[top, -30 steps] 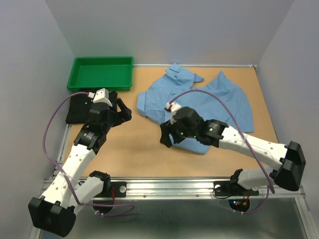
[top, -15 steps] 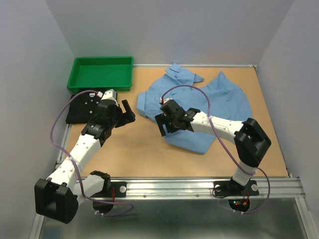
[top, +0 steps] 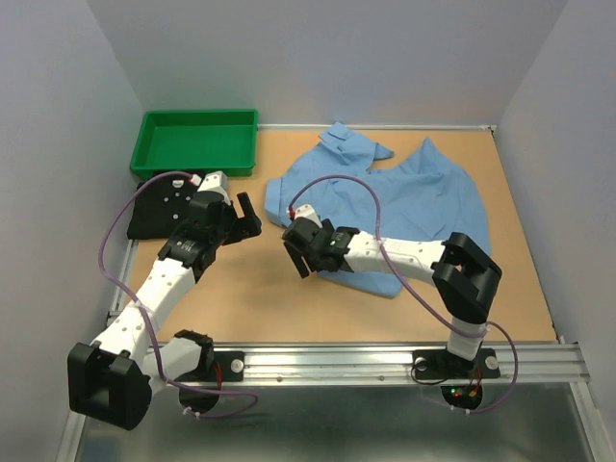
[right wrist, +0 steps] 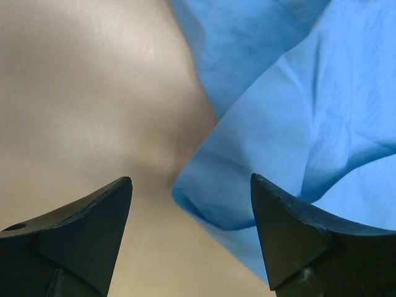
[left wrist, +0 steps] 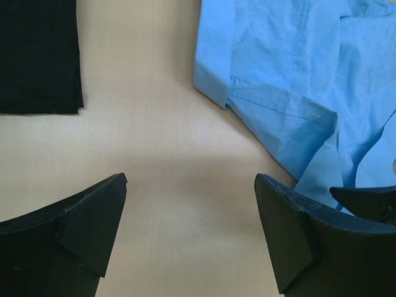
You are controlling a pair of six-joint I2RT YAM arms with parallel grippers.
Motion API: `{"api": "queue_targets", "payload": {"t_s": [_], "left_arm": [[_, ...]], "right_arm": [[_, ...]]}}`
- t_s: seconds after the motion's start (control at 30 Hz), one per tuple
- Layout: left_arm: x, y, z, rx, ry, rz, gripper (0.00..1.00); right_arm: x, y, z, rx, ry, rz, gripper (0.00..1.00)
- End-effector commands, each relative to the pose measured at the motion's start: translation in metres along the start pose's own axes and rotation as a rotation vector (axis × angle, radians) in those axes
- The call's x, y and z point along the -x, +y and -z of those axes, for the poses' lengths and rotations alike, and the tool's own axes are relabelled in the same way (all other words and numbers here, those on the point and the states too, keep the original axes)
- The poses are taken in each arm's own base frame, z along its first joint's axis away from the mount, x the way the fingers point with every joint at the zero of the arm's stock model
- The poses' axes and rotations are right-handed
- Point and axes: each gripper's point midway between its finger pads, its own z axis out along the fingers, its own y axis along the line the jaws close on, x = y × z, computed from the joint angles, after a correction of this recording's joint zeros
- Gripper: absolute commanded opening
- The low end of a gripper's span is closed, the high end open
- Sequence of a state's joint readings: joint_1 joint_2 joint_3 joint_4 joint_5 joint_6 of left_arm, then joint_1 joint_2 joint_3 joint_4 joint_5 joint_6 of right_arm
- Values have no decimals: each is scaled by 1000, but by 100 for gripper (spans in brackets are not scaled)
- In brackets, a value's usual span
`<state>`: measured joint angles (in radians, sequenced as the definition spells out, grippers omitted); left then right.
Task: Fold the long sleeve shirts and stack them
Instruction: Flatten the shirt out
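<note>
The light blue shirt (top: 414,202) lies crumpled and spread across the middle and right of the table. The black shirt (top: 154,207) lies folded at the left edge, below the tray. My left gripper (top: 252,218) is open and empty above bare table, between the two shirts; its view shows the black shirt (left wrist: 37,55) at upper left and the blue shirt (left wrist: 278,80) at right. My right gripper (top: 295,252) is open and empty at the blue shirt's near left edge; a fold of blue cloth (right wrist: 260,142) lies between its jaws.
A green plastic tray (top: 195,141) stands at the back left. White walls close the table at back and sides. A metal rail (top: 337,361) runs along the near edge. Bare tabletop (top: 260,298) lies near the front centre.
My right gripper moved down at the blue shirt's near left edge. My left gripper moved right and a little lower over the first half second, then held still.
</note>
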<state>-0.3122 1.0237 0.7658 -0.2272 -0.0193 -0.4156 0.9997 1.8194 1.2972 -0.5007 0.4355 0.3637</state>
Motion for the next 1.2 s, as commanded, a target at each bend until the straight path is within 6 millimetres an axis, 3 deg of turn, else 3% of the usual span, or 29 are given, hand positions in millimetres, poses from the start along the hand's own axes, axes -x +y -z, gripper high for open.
{"api": "queue_targets", "payload": {"t_s": [0.0, 0.2, 0.73, 0.97, 1.0, 1.1, 1.17], "left_arm": [[13, 1, 3, 7, -68, -16, 96], [9, 6, 5, 27, -74, 27, 96], [2, 13, 7, 47, -69, 24, 95], [2, 12, 6, 42, -65, 25, 95], [2, 12, 6, 45, -66, 21, 95], [3, 13, 6, 49, -68, 16, 95], [5, 13, 7, 51, -72, 14, 95]], "right_arm": [[3, 1, 7, -141, -42, 44, 81], [-22, 4, 3, -116, 21, 100, 66], [-74, -3, -20, -119, 162, 228, 52], [-94, -8, -29, -104, 232, 216, 30], [-96, -9, -30, -101, 239, 212, 21], [-92, -7, -25, -64, 237, 218, 1], [-78, 2, -13, 4, 209, 236, 1]]}}
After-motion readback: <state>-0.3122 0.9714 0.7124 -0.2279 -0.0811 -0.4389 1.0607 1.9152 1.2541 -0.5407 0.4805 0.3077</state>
